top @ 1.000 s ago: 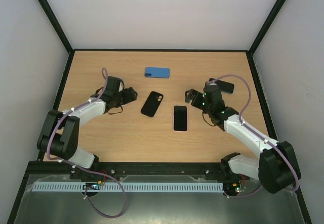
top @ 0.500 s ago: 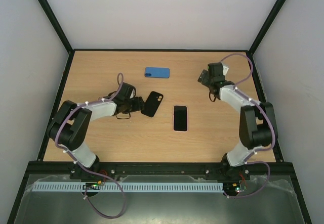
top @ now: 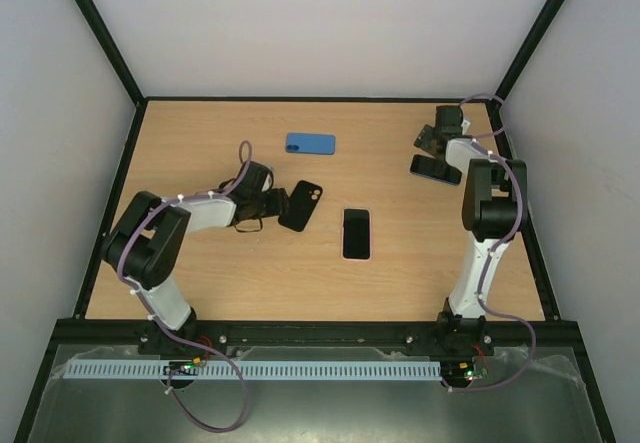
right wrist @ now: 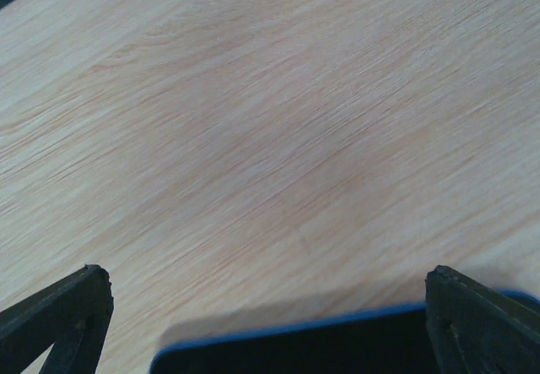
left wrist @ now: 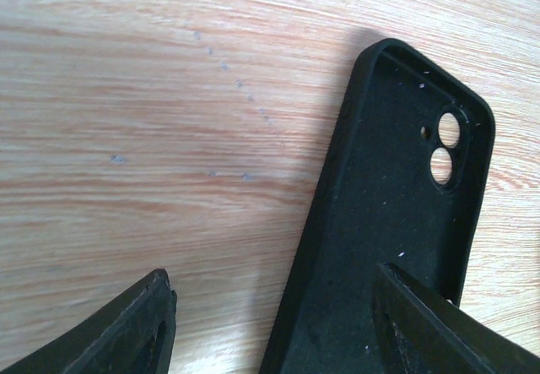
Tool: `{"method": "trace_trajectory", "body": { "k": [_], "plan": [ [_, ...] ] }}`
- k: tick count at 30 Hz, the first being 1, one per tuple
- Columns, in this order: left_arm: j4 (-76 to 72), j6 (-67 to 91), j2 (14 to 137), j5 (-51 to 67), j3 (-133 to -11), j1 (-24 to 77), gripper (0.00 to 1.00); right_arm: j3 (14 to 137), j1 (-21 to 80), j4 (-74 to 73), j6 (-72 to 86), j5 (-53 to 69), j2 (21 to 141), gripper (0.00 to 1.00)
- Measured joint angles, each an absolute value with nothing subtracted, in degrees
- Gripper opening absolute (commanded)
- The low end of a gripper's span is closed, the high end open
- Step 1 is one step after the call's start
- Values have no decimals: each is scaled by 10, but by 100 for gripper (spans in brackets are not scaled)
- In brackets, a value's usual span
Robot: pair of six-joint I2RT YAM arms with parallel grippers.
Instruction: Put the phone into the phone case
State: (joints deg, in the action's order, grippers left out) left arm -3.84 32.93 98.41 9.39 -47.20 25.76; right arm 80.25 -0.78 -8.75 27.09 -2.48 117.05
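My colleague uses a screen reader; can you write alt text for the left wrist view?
A black phone case lies open side up on a wooden table, camera holes at its far end. The open left gripper straddles one long edge of the case.

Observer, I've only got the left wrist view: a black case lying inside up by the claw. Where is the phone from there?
Observer: The phone lies screen up, just right of the black case and a little nearer the arm bases, not touching it.
Operator: And the right arm?
Observer: Its claw is open at the far right corner of the table, at a dark device with a blue rim.
Operator: Any other case out there?
Observer: Yes, a blue case lies farther back than the black one, apart from it.
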Motion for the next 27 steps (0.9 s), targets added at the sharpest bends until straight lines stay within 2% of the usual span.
{"method": "trace_trajectory", "body": {
  "k": [8,14,18,27],
  "plan": [
    [-60,321,997,101,-477,275,64,875,-43,-126,254,-4,1253,98],
    [-60,319,997,103,-475,281,63,892,-48,-149,247,13,1258,98],
    [-69,319,989,107,-463,281,63,855,-48,-146,251,38,1232,100],
    [-71,328,933,124,-401,291,61,722,-48,-117,268,112,1139,94]
  ]
}}
